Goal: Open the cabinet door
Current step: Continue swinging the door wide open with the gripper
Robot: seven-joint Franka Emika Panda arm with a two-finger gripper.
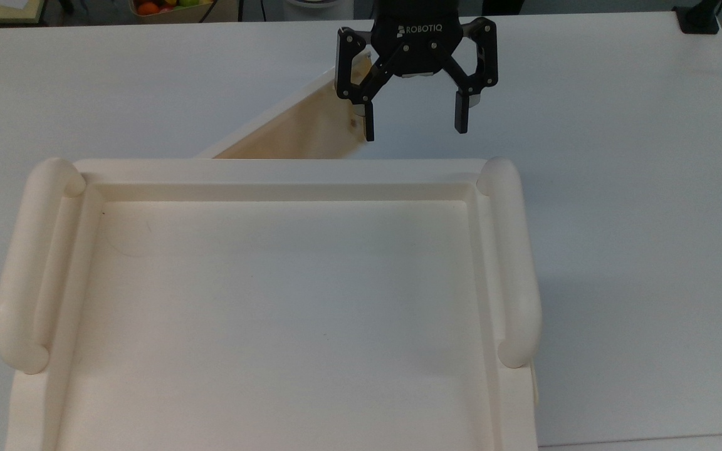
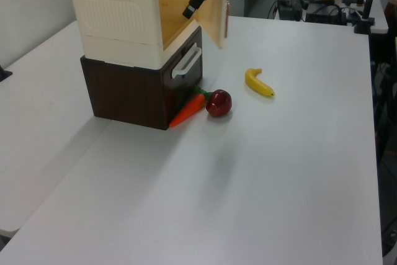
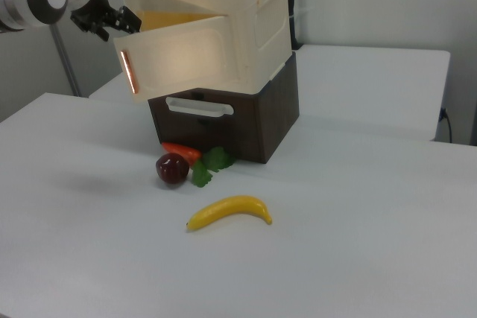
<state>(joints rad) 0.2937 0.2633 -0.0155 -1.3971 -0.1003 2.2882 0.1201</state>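
The cream-white cabinet (image 1: pixel 286 181) fills the lower part of the top view, with its tray-like top facing up. Its cabinet door (image 1: pixel 311 125) stands swung out at an angle, tan inner face showing. My gripper (image 1: pixel 415 125) hangs open at the door's free edge. Its finger (image 1: pixel 368 125) on the top view's left rests against the door's inner face. The other finger is clear of the door. In the left view the gripper (image 2: pixel 192 7) reaches down in front of the cabinet (image 2: pixel 118 17), beside the door (image 2: pixel 214 17). In the right view the gripper (image 3: pixel 118 24) is behind the door (image 3: pixel 179 57).
The cabinet sits on a dark brown drawer unit (image 2: pixel 133 91) with a white handle. A carrot (image 2: pixel 188 110), a red apple (image 2: pixel 218 103) and a banana (image 2: pixel 258 83) lie on the white table (image 2: pixel 279 172) in front of it. A fruit box (image 1: pixel 173 6) stands beyond the table's far edge.
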